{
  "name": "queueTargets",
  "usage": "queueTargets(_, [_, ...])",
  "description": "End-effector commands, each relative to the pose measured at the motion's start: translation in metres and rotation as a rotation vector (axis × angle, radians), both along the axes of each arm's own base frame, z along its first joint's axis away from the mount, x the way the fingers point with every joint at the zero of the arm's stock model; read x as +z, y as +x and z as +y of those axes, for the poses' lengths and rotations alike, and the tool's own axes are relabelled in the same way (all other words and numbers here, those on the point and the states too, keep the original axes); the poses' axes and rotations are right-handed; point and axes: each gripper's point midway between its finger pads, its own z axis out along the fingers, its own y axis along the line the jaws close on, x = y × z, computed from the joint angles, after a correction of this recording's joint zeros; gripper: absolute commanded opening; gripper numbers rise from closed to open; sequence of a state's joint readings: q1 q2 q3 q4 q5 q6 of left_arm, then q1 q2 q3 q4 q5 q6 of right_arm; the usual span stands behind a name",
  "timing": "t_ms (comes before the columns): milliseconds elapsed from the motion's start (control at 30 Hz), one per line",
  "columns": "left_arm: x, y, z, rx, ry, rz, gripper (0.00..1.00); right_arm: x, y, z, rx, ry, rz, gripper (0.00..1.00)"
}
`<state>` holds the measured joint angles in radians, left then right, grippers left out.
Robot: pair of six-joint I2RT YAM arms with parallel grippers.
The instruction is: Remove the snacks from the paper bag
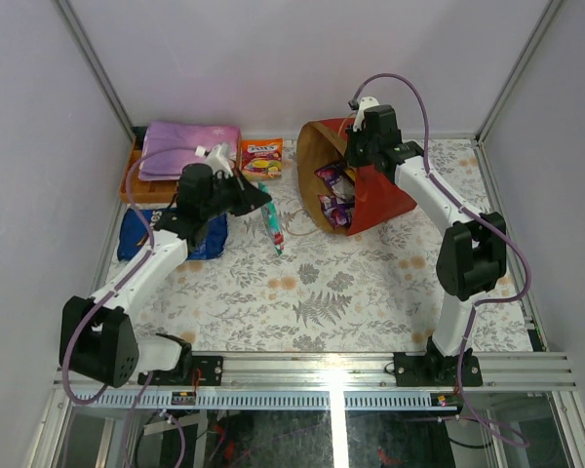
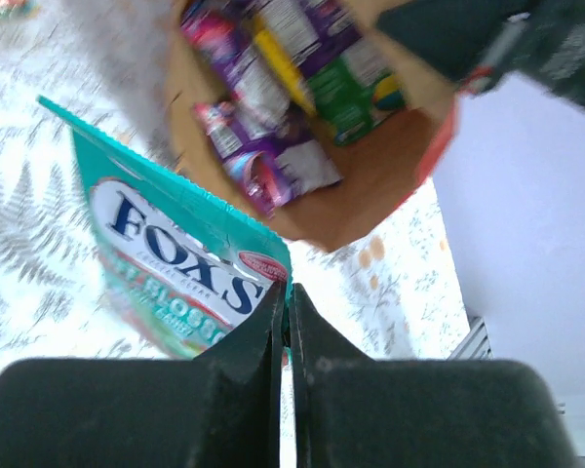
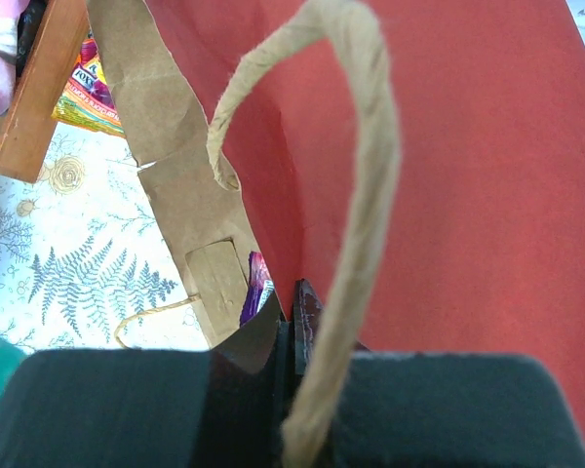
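Observation:
The red paper bag (image 1: 380, 200) lies on its side with its brown mouth facing left. Purple, green and yellow snacks (image 1: 335, 195) show inside it. My right gripper (image 1: 355, 146) is shut on the bag's upper rim; in the right wrist view the jaws (image 3: 292, 304) pinch the red wall (image 3: 468, 146) behind a string handle (image 3: 363, 195). My left gripper (image 1: 261, 203) is shut on the corner of a green Fox's packet (image 1: 272, 230), which hangs left of the bag's mouth. The left wrist view shows that packet (image 2: 175, 263) in the shut jaws (image 2: 285, 294).
An orange packet (image 1: 260, 158) lies on the table by the orange tray (image 1: 135, 185), which holds a folded purple cloth (image 1: 190, 146). A blue Doritos bag (image 1: 136, 236) lies under my left arm. Enclosure walls stand close on three sides.

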<state>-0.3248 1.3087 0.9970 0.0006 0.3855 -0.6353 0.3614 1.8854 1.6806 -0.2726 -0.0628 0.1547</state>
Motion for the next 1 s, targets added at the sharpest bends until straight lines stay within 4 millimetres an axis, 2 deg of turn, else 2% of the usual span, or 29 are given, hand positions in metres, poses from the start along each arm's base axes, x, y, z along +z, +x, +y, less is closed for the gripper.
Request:
queueTargets(0, [-0.042, -0.02, 0.013, -0.118, -0.089, 0.111, 0.0, 0.06, 0.015, 0.013, 0.026, 0.077, -0.161, 0.0])
queueTargets(67, [-0.046, -0.026, 0.012, -0.145, -0.099, 0.124, 0.0, 0.058, 0.014, 0.015, 0.031, 0.078, -0.153, 0.0])
queueTargets(233, [-0.013, -0.039, -0.002, -0.283, -0.148, 0.019, 0.0, 0.054, 0.016, 0.019, 0.043, 0.088, -0.146, 0.0])
queueTargets(300, [-0.008, -0.044, -0.007, -0.354, -0.157, 0.004, 0.0, 0.052, 0.016, 0.022, 0.052, 0.1, -0.137, 0.0])
queueTargets(400, [-0.04, -0.041, -0.002, -0.333, -0.068, 0.133, 0.0, 0.05, 0.016, 0.024, 0.058, 0.109, -0.129, 0.0])
queueTargets(533, [-0.092, -0.029, 0.019, -0.223, 0.088, 0.298, 0.0, 0.046, 0.017, 0.026, 0.066, 0.108, -0.127, 0.0])
queueTargets(667, [-0.136, -0.002, 0.049, -0.048, 0.277, 0.456, 0.0, 0.044, 0.019, 0.034, 0.092, 0.136, -0.115, 0.0])
queueTargets(967, [-0.145, 0.062, 0.092, 0.08, 0.558, 0.523, 0.0, 0.044, 0.019, 0.04, 0.12, 0.162, -0.118, 0.0])
